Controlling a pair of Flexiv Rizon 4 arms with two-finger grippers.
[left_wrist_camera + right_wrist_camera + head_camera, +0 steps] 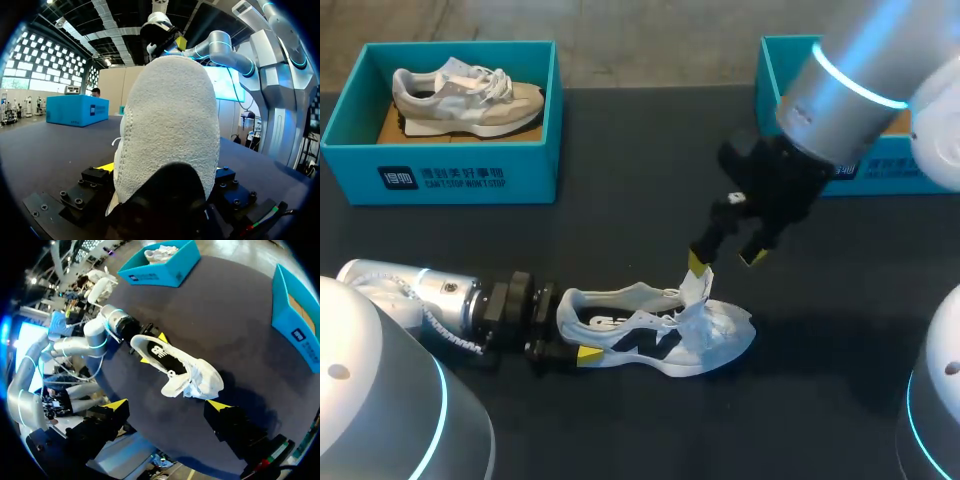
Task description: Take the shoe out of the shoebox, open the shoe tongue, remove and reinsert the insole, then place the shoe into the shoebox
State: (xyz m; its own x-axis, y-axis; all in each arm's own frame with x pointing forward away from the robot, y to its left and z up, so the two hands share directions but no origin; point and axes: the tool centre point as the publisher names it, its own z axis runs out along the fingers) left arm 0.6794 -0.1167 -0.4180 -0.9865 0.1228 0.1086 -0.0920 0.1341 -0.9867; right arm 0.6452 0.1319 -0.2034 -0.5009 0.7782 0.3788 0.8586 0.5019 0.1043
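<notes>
My right gripper (725,260) hangs spread wide just above the white mesh trainer (660,335), neither yellow tip touching its tongue (698,288) yet. My left gripper (570,330) seems clamped on the trainer's heel; its far finger is hidden. The teal cardboard shoebox (785,70) stands well beyond the trainer. Step: opening the tongue. Next: close on it, draw it back.

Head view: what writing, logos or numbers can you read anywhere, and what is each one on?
Left shoebox, front wall: a black logo block with white characters, left of a line of characters above small capitals, too small to read reliably.
Right shoebox, front wall: dark print, largely hidden, unreadable.
Shoe on the table: a large dark mark on its side and small white print on the insole, too blurred to read.
No numbers or signs can be made out.
</notes>
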